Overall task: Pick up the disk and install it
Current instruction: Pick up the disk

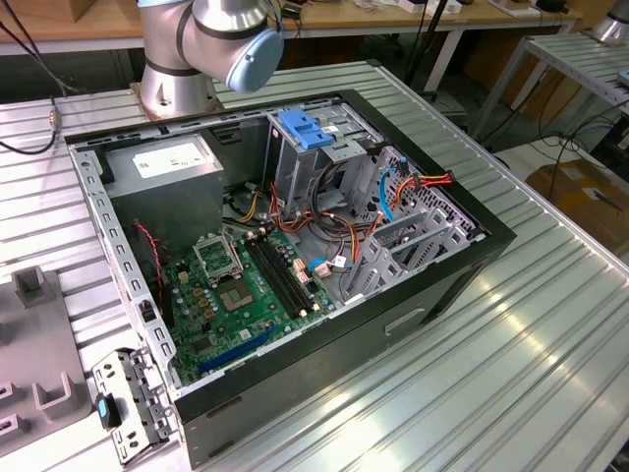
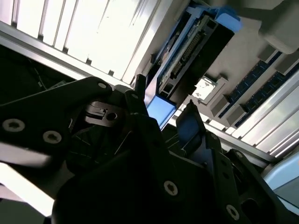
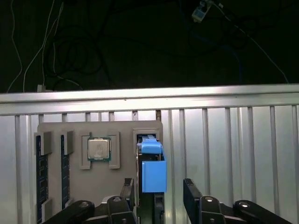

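At the grey parts tray (image 3: 93, 186) on the ribbed bench (image 3: 233, 140), the arm's wrist aims its jaws at the disk (image 3: 153, 172). The disk stands on edge in a tray slot near a processor chip (image 3: 98, 149). It sits between the spread jaws, closer to one finger (image 3: 190, 192); whether either touches it is unclear. Far back, the arm's base (image 1: 177, 69) stands behind the open computer case (image 1: 295, 246).

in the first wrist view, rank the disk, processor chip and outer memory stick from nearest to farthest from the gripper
1. disk, inside the open gripper
2. processor chip, middle recess of the tray
3. outer memory stick, tray's edge slot
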Robot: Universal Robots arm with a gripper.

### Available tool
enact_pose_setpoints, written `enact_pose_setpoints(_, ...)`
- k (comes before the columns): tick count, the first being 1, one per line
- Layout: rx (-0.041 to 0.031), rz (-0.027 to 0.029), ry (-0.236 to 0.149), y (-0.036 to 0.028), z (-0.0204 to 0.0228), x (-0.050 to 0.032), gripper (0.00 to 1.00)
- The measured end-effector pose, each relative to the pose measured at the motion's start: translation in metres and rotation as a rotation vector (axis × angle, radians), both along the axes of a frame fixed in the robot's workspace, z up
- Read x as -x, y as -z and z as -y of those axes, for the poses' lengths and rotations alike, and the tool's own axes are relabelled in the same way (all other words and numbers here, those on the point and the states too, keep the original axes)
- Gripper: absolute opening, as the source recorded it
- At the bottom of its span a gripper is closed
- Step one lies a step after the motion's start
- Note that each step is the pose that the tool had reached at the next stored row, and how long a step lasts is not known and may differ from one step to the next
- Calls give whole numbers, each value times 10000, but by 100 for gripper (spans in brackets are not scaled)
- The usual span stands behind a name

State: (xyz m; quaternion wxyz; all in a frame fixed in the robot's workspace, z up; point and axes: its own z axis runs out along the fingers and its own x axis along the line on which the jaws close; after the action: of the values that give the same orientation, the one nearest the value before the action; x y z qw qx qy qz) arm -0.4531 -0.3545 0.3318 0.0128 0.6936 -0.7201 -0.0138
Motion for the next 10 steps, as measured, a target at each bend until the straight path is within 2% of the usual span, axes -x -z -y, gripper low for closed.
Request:
enact_pose_setpoints(7,18,2,-475,34,4,14,54)
enact_pose_setpoints(10,44,50,-558,38,12,33,54)
